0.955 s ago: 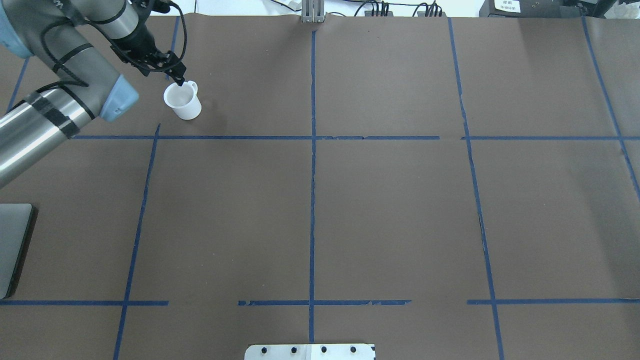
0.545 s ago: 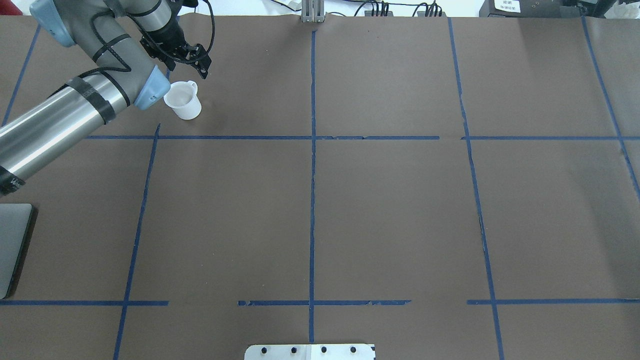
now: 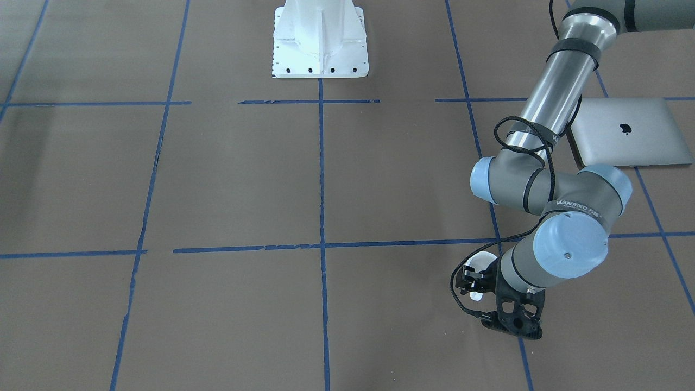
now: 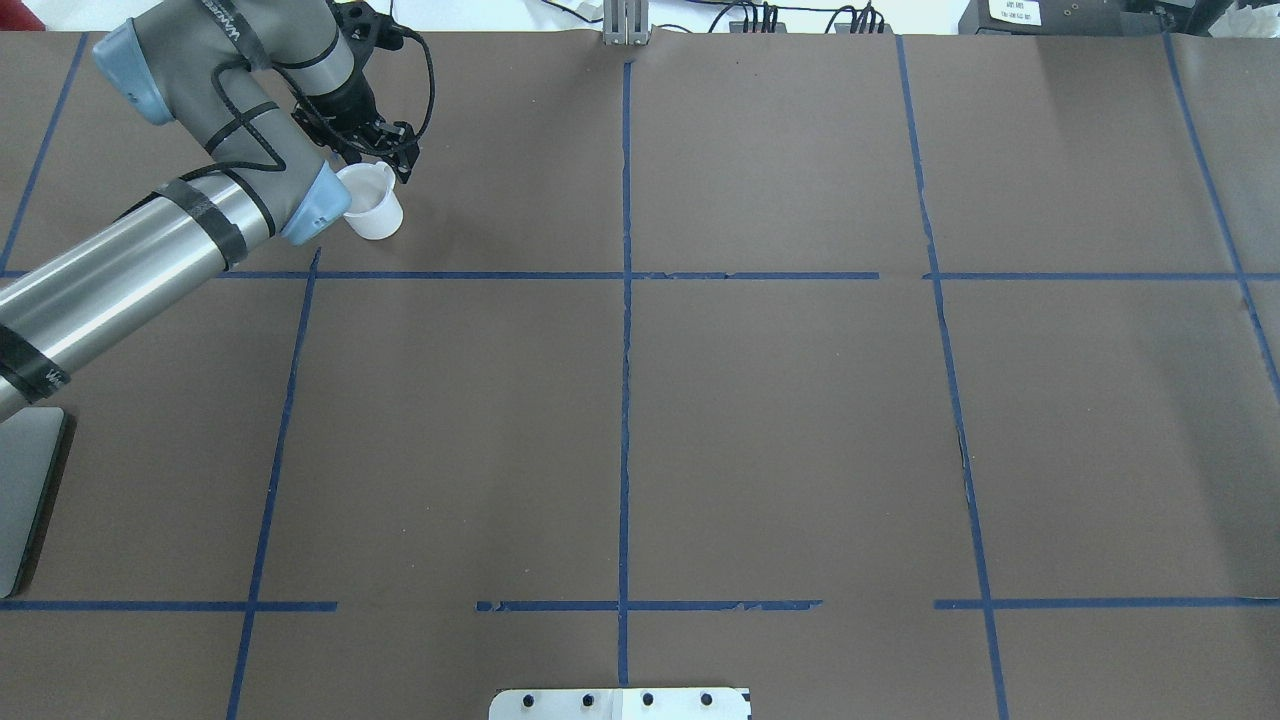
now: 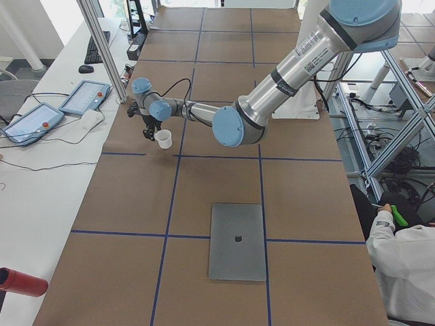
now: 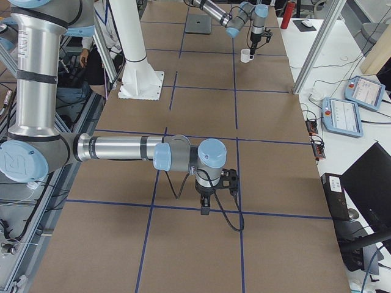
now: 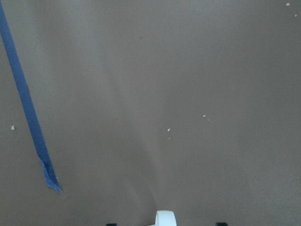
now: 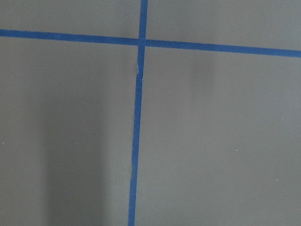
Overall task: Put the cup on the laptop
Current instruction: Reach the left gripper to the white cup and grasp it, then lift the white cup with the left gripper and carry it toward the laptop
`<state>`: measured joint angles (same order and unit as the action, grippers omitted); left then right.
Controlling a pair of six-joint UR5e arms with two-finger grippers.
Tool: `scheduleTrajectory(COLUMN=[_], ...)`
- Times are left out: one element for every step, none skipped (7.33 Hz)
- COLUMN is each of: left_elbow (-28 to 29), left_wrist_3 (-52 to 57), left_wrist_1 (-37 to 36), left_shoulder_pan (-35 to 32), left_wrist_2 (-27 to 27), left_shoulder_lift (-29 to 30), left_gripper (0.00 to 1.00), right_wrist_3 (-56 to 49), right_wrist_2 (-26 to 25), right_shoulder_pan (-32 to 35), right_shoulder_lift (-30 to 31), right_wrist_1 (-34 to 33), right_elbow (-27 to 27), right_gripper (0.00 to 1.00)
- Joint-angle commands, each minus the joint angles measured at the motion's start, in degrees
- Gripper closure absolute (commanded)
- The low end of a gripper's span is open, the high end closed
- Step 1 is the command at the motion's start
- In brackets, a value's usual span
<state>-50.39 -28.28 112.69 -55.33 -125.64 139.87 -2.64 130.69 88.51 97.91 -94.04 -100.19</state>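
Note:
The white cup [image 4: 372,212] stands upright at the table's far left; it also shows in the exterior left view [image 5: 163,139]. My left gripper [image 4: 392,158] is open and reaches down over the cup's handle side. In the left wrist view a bit of the white cup [image 7: 164,219] sits between the two spread fingertips at the bottom edge. The arm's wrist hides most of the cup [image 3: 480,262] from the front. The silver laptop [image 3: 624,133] lies closed, near the robot on its left side, far from the cup. My right gripper [image 6: 204,207] hangs low over bare table; I cannot tell whether it is open.
Blue tape lines [image 4: 625,300] divide the brown table cover. The robot's white base plate [image 3: 319,38] is at the middle of the near edge. Teach pendants [image 5: 85,96] lie on a side table. A person [image 5: 404,251] sits beside the table.
The left arm swung right and its wrist turned. The gripper left the cup's rim, moved past the handle side, then came down over the handle. The cup has not moved.

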Motion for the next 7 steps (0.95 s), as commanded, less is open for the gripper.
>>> scheduleTrajectory(left_elbow=[0.2, 0.2, 0.2, -0.3, -2.1, -6.8, -14.1], left_wrist_3=[-0.3, -1.7, -3.8, -4.1, -4.9, -4.9, -4.3], left_wrist_1=[-0.7, -0.7, -1.5, -3.7, -7.2, -13.1, -15.7], left_shoulder_pan=[0.1, 0.1, -0.3, -2.8, -5.7, -9.1, -11.5], left_wrist_2=[-0.2, -0.4, -1.8, -8.1, -11.1, -11.0, -11.0], left_shoulder_lift=[0.1, 0.2, 0.2, 0.2, -0.2, -2.7, -7.6], left_gripper=[0.98, 1.00, 1.00, 1.00, 1.00, 1.00, 1.00], right_wrist_3=[0.0, 0.0, 0.0, 0.0, 0.0, 0.0, 0.0], right_wrist_2=[0.0, 0.0, 0.0, 0.0, 0.0, 0.0, 0.0], right_shoulder_pan=[0.0, 0.0, 0.0, 0.0, 0.0, 0.0, 0.0], right_shoulder_lift=[0.0, 0.0, 0.0, 0.0, 0.0, 0.0, 0.0], right_wrist_1=[0.0, 0.0, 0.0, 0.1, 0.0, 0.0, 0.0], right_elbow=[0.0, 0.0, 0.0, 0.0, 0.0, 0.0, 0.0], right_gripper=[0.00, 0.00, 0.00, 0.00, 0.00, 0.00, 0.00])
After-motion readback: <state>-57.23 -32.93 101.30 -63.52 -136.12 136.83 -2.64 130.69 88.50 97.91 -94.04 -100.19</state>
